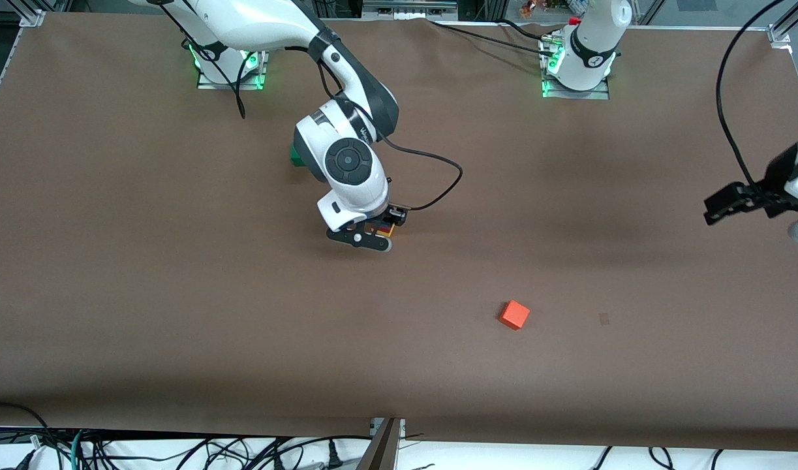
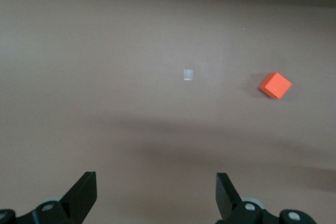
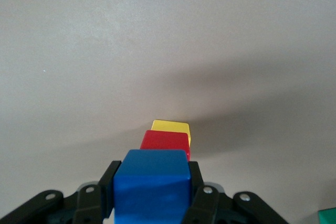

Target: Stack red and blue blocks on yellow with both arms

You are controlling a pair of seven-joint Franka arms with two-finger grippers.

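Brown counter near its middle carries the yellow cube with the red cube on it, the blue cube above them clenched by the right end effector, while the left end effector waits released, orange-red cube at four o'clock from the stack.

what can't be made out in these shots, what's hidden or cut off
- Front view: the right tool and wrist cover the stack; only slivers of the yellow cube show.
- Front view: the green cube is mostly hidden by the right arm.
- Right wrist view: whether the blue cube already rests on the red cube is unclear.
- Front view: the left tool arm is cut by the edge.
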